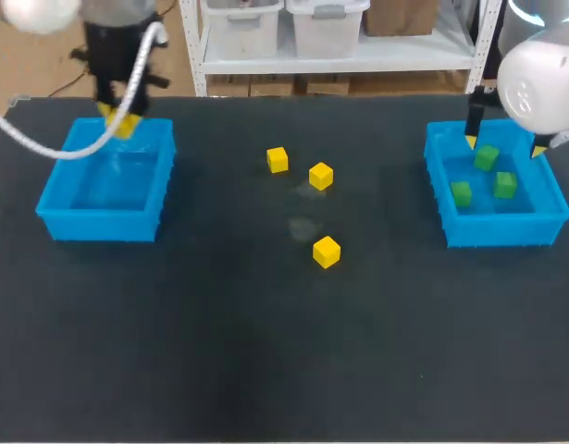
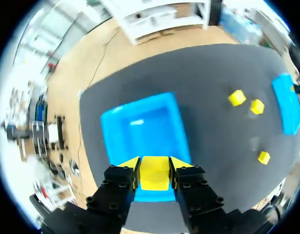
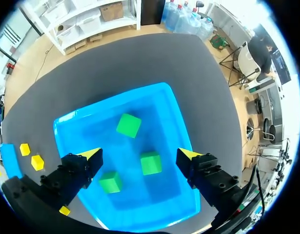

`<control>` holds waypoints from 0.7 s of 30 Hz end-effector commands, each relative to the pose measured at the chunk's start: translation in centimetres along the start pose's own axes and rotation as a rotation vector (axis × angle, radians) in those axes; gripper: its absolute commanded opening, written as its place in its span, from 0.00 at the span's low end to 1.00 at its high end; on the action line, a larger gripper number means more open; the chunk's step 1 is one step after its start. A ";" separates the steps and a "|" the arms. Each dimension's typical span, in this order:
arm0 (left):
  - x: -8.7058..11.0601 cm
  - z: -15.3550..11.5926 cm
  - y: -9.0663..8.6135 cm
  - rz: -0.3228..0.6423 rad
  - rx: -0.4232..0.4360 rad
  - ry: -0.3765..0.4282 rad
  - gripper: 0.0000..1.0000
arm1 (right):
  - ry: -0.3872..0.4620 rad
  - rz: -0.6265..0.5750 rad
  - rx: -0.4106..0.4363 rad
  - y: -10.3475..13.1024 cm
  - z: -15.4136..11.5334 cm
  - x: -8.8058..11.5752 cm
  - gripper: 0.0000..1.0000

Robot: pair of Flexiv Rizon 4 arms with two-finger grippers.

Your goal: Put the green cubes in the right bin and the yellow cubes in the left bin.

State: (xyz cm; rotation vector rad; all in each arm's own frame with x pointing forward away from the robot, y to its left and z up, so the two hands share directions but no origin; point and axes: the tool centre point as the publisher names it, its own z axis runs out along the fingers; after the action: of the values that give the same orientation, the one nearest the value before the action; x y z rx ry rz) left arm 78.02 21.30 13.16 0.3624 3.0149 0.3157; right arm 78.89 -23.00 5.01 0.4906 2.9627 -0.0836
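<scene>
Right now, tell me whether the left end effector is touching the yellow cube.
Touching. The left wrist view shows the yellow cube pinched between both fingers of the left end effector, no gap either side.

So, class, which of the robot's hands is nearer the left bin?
Left. The left hand hangs over the far rim of the left bin, shut on a yellow cube; the right hand is across the table, open above the right bin.

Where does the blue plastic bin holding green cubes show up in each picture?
Head view: the blue plastic bin sits at the far right.
Left wrist view: bin far to the right of the left tool, past loose yellow cubes.
Right wrist view: bin under the right tool.
Landmark: those yellow cubes.
</scene>
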 end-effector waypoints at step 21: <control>-3.7 -3.1 -10.9 0.306 0.197 -0.360 1.00 | -0.321 0.002 -0.003 -0.3 -0.1 0.6 1.00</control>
State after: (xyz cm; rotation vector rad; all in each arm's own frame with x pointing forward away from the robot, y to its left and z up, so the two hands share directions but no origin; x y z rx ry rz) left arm 77.63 11.98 14.80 0.7049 2.6398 -0.0045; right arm 78.84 -22.99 5.01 0.4625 2.8188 -0.1130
